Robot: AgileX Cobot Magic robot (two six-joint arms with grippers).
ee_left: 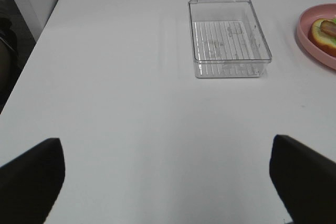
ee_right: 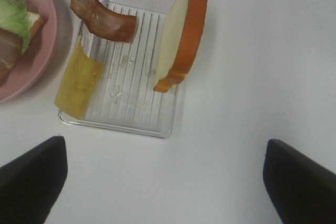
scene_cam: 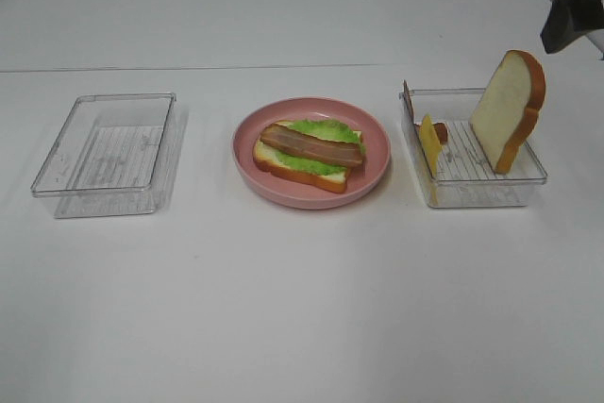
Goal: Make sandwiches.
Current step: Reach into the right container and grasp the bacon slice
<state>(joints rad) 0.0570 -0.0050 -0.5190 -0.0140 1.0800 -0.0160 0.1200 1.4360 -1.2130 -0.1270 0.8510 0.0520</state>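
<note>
Sandwiches (scene_cam: 310, 154): one stack, part-built, lying on the pink plate (scene_cam: 311, 201) at table centre.

Layers you have in place, bottom up: bread slice (scene_cam: 274, 159), lettuce leaf (scene_cam: 330, 128), bacon strip (scene_cam: 311, 145).

Stock not yet used, all in the right tray (scene_cam: 477, 193): cheese slice (scene_cam: 429, 143) leaning on the wall nearest the plate, second bacon strip (ee_right: 102, 17), top bread slice (scene_cam: 510, 110) standing on edge.

Left tray (scene_cam: 104, 153): nothing seen in it.

Left gripper (ee_left: 168, 182): fingers spread wide, holding nothing, over bare table short of the left tray.

Right gripper (ee_right: 167, 182): likewise spread and unloaded, above the table beside the right tray.

Estimate: roughly half done; you owe cheese, perhaps bacon, and the closing slice.
</note>
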